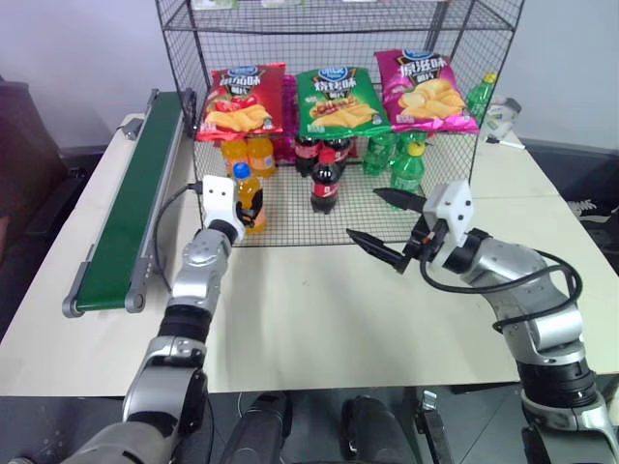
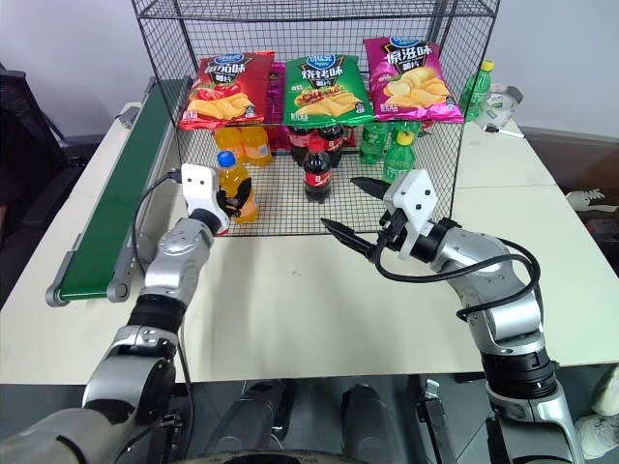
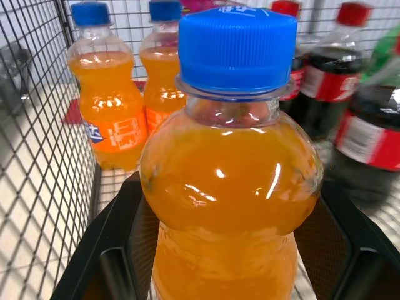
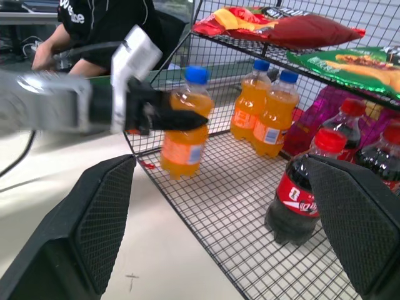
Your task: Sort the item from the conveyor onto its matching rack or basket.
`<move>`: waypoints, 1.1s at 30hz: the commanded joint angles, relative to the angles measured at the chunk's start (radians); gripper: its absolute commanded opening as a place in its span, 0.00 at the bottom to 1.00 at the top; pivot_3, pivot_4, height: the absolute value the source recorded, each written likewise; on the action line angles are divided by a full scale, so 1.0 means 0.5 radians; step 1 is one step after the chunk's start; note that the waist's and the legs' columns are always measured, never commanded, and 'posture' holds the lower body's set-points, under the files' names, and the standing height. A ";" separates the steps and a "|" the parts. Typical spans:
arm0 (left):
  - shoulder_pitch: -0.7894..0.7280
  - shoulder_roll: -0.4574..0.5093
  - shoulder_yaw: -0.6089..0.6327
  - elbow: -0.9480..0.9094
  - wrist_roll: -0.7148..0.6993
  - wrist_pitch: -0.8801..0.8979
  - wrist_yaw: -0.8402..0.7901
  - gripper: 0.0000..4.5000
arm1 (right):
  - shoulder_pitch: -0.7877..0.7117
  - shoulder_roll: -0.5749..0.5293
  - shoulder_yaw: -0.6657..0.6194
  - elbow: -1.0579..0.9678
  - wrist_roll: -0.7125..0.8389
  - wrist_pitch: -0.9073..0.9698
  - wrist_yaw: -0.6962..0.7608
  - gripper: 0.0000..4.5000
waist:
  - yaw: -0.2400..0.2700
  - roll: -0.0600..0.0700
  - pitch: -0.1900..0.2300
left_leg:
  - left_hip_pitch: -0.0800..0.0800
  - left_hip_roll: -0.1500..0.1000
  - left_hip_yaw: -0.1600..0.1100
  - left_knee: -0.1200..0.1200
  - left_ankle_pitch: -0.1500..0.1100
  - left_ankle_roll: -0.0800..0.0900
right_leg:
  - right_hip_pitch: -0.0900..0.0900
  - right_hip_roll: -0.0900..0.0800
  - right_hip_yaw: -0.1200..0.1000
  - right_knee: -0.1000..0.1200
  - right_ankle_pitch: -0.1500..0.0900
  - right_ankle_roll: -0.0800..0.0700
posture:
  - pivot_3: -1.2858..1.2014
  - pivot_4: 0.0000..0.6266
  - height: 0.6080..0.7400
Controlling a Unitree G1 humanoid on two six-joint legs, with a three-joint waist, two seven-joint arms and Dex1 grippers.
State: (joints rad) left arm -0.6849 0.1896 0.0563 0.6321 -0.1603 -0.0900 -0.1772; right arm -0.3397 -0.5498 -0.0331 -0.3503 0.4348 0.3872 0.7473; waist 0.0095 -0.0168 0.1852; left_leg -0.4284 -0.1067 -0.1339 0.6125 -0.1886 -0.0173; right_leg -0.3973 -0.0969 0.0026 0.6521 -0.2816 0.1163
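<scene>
R gripper [image 1: 389,228] nearest, jaws spread wide, empty, in front of rack [image 1: 455,145]. L gripper [image 4: 164,119] clamped on orange bottle [image 1: 248,197], upright at rack's front left edge, near 2 orange bottles [image 4: 262,109]. Conveyor [image 1: 135,198] off left.

the left gripper [image 2: 228,196] holds a small orange drink bottle [image 2: 235,186] with a blue cap upright at the open front of a black wire rack [image 2: 455,126] on a pale table [image 2: 319,290]. behind it stand 2 more orange bottles [image 2: 244,143], dark cola bottles [image 2: 316,166] with red caps and green soda bottles [image 2: 392,147]. red, green and pink chip bags [image 2: 319,87] hang across the rack's shelf. the right gripper [image 2: 354,208] hovers just in front of the rack, fingers spread wide. a green conveyor [image 2: 111,203] runs along the table's left edge.
</scene>
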 commanded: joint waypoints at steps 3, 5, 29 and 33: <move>-0.256 -0.023 0.093 0.420 0.072 -0.442 0.107 0.55 | 0.011 -0.007 -0.048 -0.099 0.012 -0.017 -0.045 1.00 | 0.002 0.000 0.000 | 0.000 0.000 0.000 0.000 0.000 0.000 | 0.000 0.000 0.000 0.000 0.000 0.000 | 0.52 0.24 1.00; -0.330 -0.039 0.114 0.584 0.061 -0.536 0.106 0.55 | 0.015 -0.008 -0.047 -0.104 0.013 -0.018 -0.053 1.00 | 0.004 0.000 0.000 | 0.000 0.000 0.000 0.001 0.000 0.000 | 0.000 0.001 -0.001 0.002 0.000 0.000 | 0.52 0.24 1.00; 0.160 -0.003 0.161 -0.365 0.021 -0.118 -0.006 0.99 | -0.038 -0.012 -0.026 -0.054 0.015 -0.030 -0.009 1.00 | -0.005 0.000 -0.001 | 0.001 0.000 -0.001 0.002 0.001 0.000 | 0.000 0.003 -0.001 0.006 0.000 0.000 | 0.52 0.24 1.00; 0.404 0.066 0.128 -0.919 -0.168 0.244 -0.226 0.99 | -0.035 -0.026 -0.041 -0.065 0.019 -0.024 0.000 1.00 | -0.006 0.000 -0.001 | 0.001 0.000 -0.001 0.002 0.001 0.000 | 0.001 0.003 -0.001 0.006 0.000 0.000 | 0.52 0.24 1.00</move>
State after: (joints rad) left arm -0.5002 0.1986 0.1294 0.3060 -0.1972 -0.0337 -0.2378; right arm -0.3442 -0.5516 -0.0319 -0.3567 0.4355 0.3872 0.7439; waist 0.0063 -0.0165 0.1848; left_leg -0.4277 -0.1066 -0.1342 0.6136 -0.1883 -0.0174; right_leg -0.3970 -0.0960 0.0026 0.6551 -0.2817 0.1164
